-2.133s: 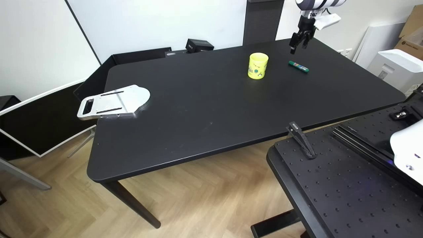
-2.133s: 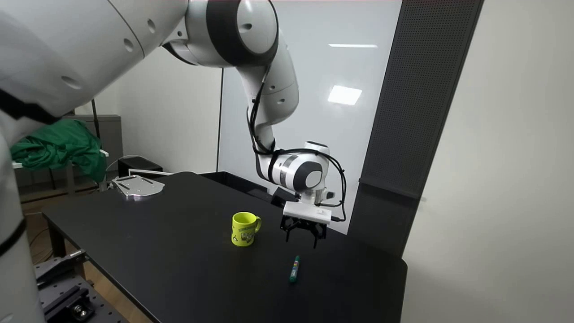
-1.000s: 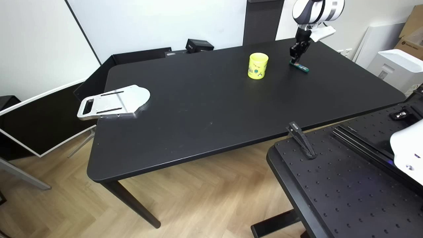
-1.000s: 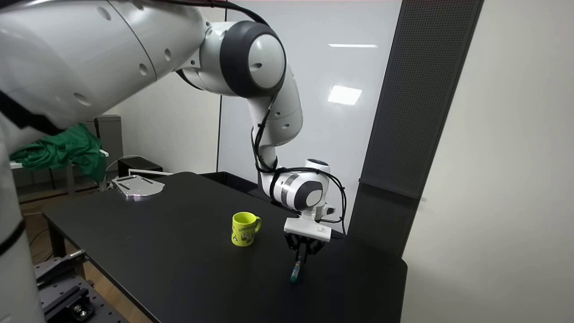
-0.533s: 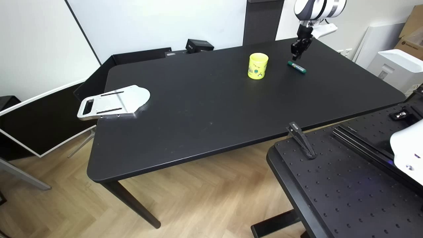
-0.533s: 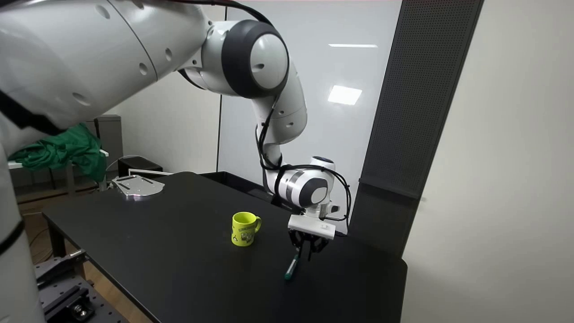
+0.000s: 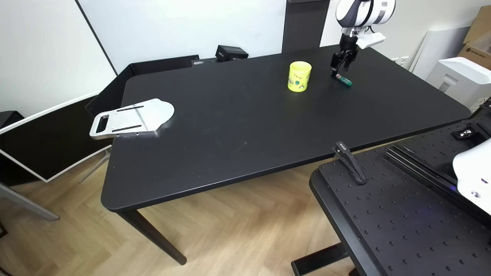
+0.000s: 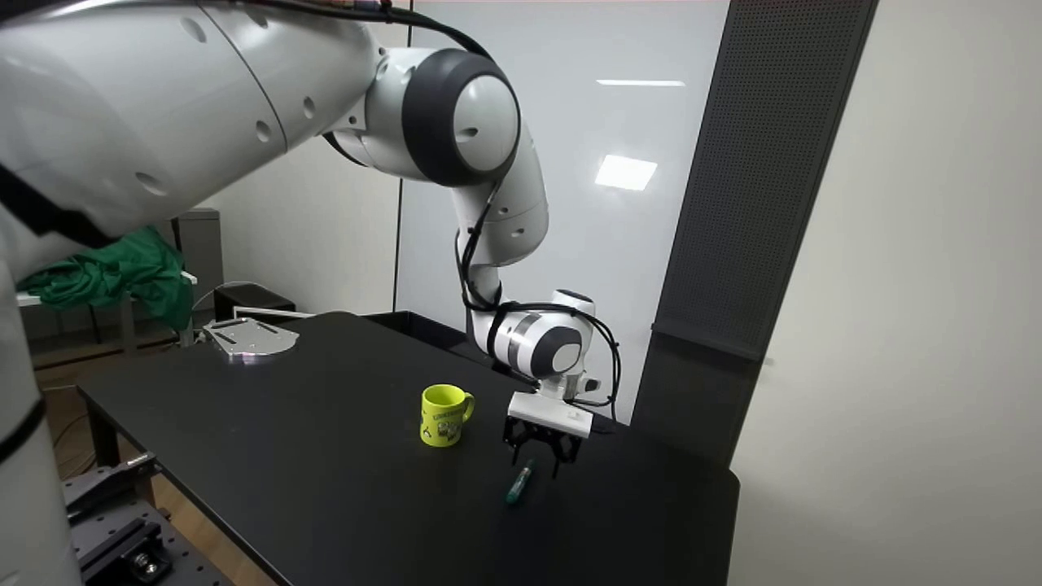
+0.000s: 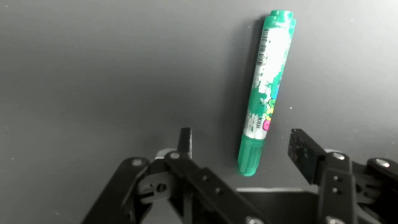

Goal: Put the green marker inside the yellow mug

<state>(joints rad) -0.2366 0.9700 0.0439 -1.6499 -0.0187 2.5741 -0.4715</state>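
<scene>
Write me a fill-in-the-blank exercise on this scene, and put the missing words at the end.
The marker has a ridged end coloured ____.
In the wrist view, that ridged end lies ____ the two fingers.
Sticking out from the side of the mug in an exterior view is its ____.
Of the marker and the mug, the ____ is nearer the fingers.

Missing words, in order: green; between; handle; marker.

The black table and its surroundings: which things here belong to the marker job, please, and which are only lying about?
Belongs to the job: green marker, yellow mug, open tool.

Just lying about: slotted silver plate, black box, green cloth, cardboard box.
</scene>
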